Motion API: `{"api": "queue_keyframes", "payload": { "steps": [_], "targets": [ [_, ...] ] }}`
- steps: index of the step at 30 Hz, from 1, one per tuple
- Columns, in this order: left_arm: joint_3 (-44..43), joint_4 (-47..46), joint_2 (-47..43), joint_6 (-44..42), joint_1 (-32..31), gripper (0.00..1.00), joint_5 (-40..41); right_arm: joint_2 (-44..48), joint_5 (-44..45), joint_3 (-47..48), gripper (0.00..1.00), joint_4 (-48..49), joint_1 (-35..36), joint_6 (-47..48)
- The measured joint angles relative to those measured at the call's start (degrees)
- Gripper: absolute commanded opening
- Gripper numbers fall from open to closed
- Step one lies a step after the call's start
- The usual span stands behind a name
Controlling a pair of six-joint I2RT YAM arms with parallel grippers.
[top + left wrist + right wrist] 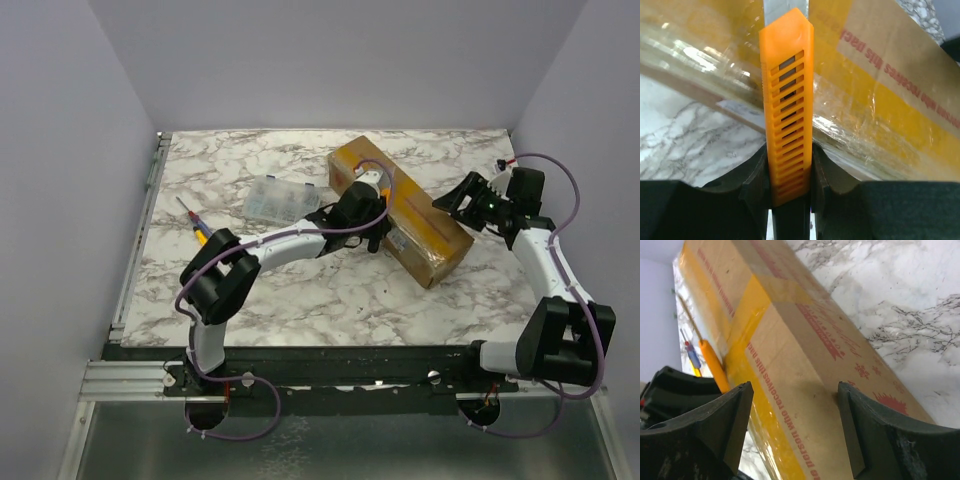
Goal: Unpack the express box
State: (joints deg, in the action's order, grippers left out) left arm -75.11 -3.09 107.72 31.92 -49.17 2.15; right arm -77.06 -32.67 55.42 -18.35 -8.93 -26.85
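Observation:
The express box [430,238], a long brown carton with yellow tape and red print, lies at an angle on the marble table. My left gripper [375,208] is shut on an orange utility knife [787,100]. The knife's blade end is in the air, clear of the box [880,85]. The left gripper's jaws [788,160] clamp the knife's slotted handle on both sides. My right gripper [458,205] is at the box's right side, open. In the right wrist view the gripper [795,390] straddles the box [805,340] without visibly touching it. The knife [715,365] shows at the box's far side.
A clear plastic compartment case [280,198] sits left of the box. A small screwdriver [195,222] with a yellow handle lies near the table's left side and also shows as the screwdriver [691,355] in the right wrist view. Grey walls enclose the table on three sides.

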Motion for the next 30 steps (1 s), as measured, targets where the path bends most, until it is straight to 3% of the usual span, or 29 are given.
{"api": "queue_keyframes", "payload": {
  "steps": [4, 9, 18, 23, 26, 30],
  "targets": [
    [-6.2, 2.7, 4.0, -0.9, 2.0, 0.00, 0.3, 3.5, -0.8, -4.2, 0.77, 4.5, -0.5, -2.5],
    [-6.6, 2.9, 3.1, -1.6, 4.1, 0.00, 0.8, 4.1, 0.1, -1.8, 0.80, -0.1, 1.0, -1.5],
    [9.1, 0.1, -16.6, 1.4, 3.7, 0.00, -4.5, 10.8, 5.1, 3.2, 0.84, -3.6, 5.7, 4.2],
    [20.9, -15.0, -26.5, 9.0, 6.8, 0.00, -13.2, 15.8, -1.7, 0.9, 0.86, -1.6, 13.6, 6.0],
    [28.3, -25.0, -31.8, 14.5, 10.1, 0.00, -16.6, 20.0, -8.4, -3.9, 0.87, 4.0, 20.4, 4.2],
    [31.2, -37.7, -34.6, 21.0, 10.8, 0.00, -20.2, 22.2, -13.4, -9.7, 0.86, 15.1, 30.5, -2.5]
  ]
}}
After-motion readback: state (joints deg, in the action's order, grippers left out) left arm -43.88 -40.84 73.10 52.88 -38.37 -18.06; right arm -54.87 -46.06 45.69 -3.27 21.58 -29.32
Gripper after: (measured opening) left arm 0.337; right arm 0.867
